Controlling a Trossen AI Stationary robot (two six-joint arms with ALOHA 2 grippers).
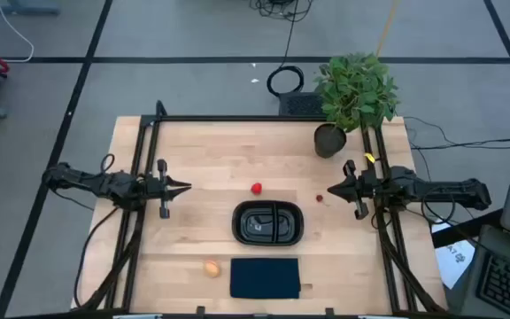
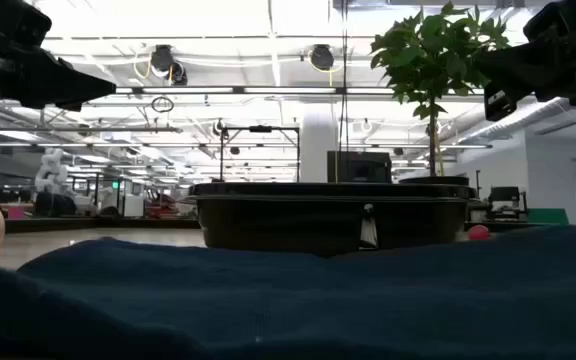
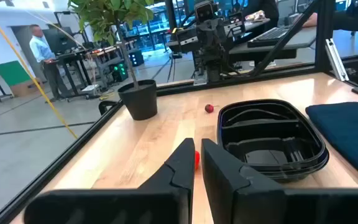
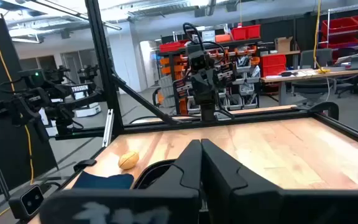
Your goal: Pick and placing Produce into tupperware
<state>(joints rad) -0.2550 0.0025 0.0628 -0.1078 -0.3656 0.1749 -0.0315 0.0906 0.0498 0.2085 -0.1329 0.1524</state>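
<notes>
The bright red ball (image 1: 256,188) lies on the wooden table just beyond the black two-compartment tupperware (image 1: 268,222). The tiny dark red piece (image 1: 320,198) sits to the tupperware's far right. The tan-orange ball (image 1: 212,268) rests near the front edge, left of the blue rectangle. My left gripper (image 1: 184,187) hovers shut at the table's left, pointing toward the red ball (image 3: 196,159). My right gripper (image 1: 331,189) hovers shut at the right, close to the tiny piece. Both stand above the table in the low view, touching nothing. The tupperware (image 3: 272,140) holds no produce.
A flat dark blue rectangle (image 1: 265,277) lies in front of the tupperware and fills the low view's foreground (image 2: 288,300). A potted plant (image 1: 329,140) stands at the far right corner. Black frame rails run along both table sides. A person (image 3: 40,43) stands in the room beyond.
</notes>
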